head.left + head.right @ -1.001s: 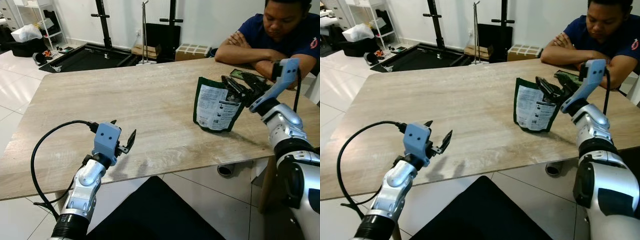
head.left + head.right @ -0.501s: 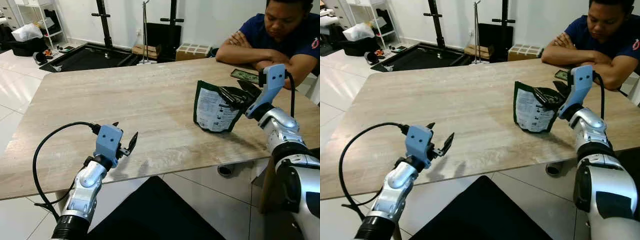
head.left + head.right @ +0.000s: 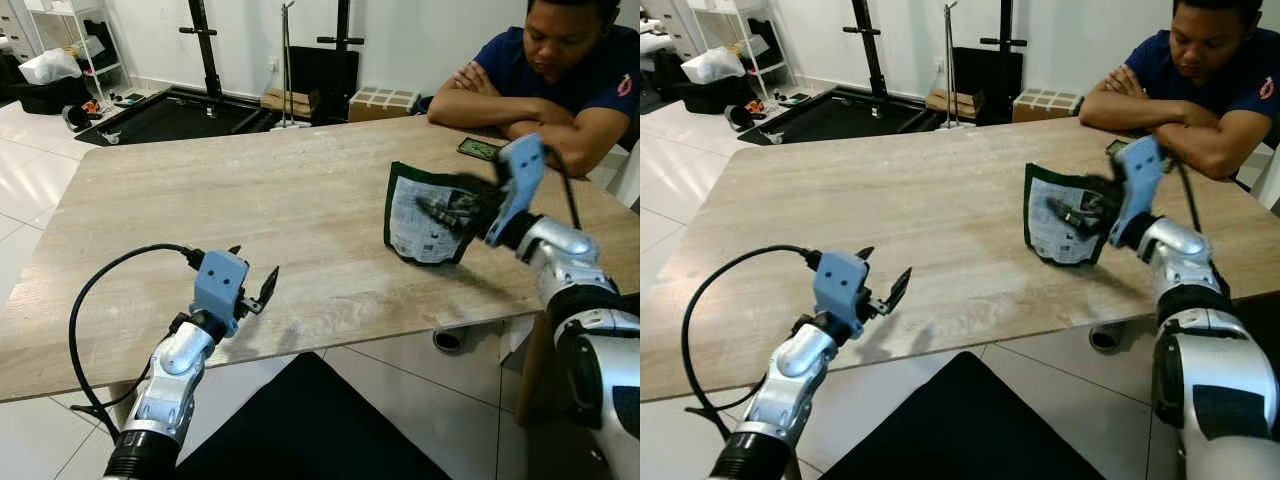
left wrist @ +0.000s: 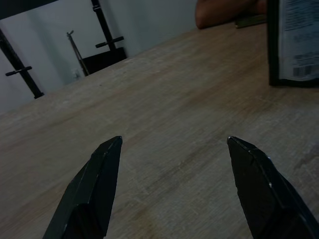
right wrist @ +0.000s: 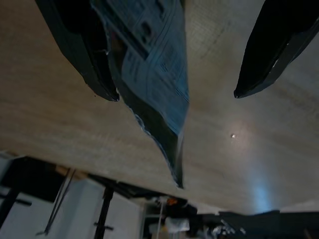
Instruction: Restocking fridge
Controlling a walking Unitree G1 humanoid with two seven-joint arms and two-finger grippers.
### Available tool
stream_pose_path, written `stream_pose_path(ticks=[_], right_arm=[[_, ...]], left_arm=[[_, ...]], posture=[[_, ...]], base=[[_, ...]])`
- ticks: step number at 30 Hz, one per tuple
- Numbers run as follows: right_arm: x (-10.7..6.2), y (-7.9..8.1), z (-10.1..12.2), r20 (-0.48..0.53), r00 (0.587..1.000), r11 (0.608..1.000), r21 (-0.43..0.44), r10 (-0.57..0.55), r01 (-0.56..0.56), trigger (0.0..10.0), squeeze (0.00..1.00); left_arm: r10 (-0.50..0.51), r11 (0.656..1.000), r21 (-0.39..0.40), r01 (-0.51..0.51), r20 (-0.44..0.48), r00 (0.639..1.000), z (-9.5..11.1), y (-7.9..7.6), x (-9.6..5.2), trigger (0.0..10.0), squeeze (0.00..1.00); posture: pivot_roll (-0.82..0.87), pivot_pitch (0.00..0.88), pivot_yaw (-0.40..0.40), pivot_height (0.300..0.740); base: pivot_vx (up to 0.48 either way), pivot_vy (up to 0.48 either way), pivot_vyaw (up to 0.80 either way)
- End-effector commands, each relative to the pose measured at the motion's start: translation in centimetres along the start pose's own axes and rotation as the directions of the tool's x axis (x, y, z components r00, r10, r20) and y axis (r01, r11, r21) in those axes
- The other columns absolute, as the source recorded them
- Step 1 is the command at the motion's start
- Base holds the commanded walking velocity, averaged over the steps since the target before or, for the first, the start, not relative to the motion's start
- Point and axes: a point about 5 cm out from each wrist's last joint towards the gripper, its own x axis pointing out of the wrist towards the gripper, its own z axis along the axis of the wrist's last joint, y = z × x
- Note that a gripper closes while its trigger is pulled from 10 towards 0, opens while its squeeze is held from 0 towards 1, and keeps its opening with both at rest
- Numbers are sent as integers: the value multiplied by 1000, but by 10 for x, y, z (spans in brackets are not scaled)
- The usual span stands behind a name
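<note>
A dark green pouch with a white printed label stands on the right part of the wooden table. My right gripper is at the pouch's upper right side, motion-blurred. In the right wrist view the right gripper is open and the pouch's edge lies between the two fingers, close to one finger. My left gripper hovers open over the table's near edge, far to the left of the pouch. The left wrist view shows the left gripper holding nothing, with the pouch well ahead.
A person sits at the far right of the table with folded arms resting on it. A phone lies just behind the pouch. Black stands, boxes and a dark mat are on the floor beyond the table.
My right gripper has swung down and left onto the pouch, so its fingers now straddle the pouch's edge. The left arm has hardly moved.
</note>
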Motion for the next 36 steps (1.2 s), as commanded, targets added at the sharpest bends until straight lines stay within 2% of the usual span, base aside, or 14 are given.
stream_pose_path(ticks=[1,2,4,12,13,20,21,23,26,27,31,36], right_arm=[[1,5,-11,-53,998,999,29,32,-31,8588,0],[1,6,-11,-54,998,999,30,37,-36,8588,0],[2,6,-10,-53,998,999,39,38,-36,0,0],[7,8,-4,-12,998,995,73,69,-68,0,0],[11,10,2,32,996,991,99,86,-89,0,0],[19,16,9,100,988,982,141,115,-128,0,0],[23,21,10,122,980,972,158,155,-173,0,0],[25,24,10,127,977,968,162,173,-193,0,0],[31,35,13,144,951,941,164,275,-297,0,0],[35,42,15,161,927,917,166,339,-364,0,0],[39,49,17,175,901,891,163,397,-424,0,0],[49,69,25,170,811,805,120,560,-581,0,0]], left_arm=[[-18,999,26,19,-32,999,-4,2,-1,10000,0],[-19,999,26,20,-33,999,-4,2,0,10000,0],[-23,999,24,24,-35,999,-4,1,1,10000,0],[-33,999,17,34,-38,999,-3,1,1,10000,0],[-36,999,15,37,-37,999,-2,2,1,10000,0],[-37,999,11,38,-35,999,-1,2,1,10000,0],[-41,999,3,41,-30,999,1,1,1,10000,0],[-43,999,-1,43,-28,999,2,0,2,10000,0],[-65,998,-12,64,-24,998,4,-2,2,10000,0],[-83,996,-15,83,-24,996,6,-2,2,10000,0],[-98,995,-17,98,-24,995,7,-2,2,10000,0],[-118,993,-20,118,-18,993,13,1,2,10000,0]], posture=[[-63,0,14,740],[-63,0,14,740],[-63,0,15,740],[-56,0,16,740],[-51,0,15,740],[-43,0,10,740],[-42,0,3,740],[-42,0,2,740],[-40,0,-2,740],[-41,0,-1,740],[-42,0,-1,740],[-43,0,-2,740]], base=[[0,0,0],[0,0,0],[0,0,0],[0,0,0],[0,0,0],[0,0,0],[0,0,0],[0,0,0],[0,0,0],[0,0,0],[0,0,0],[0,0,0]])
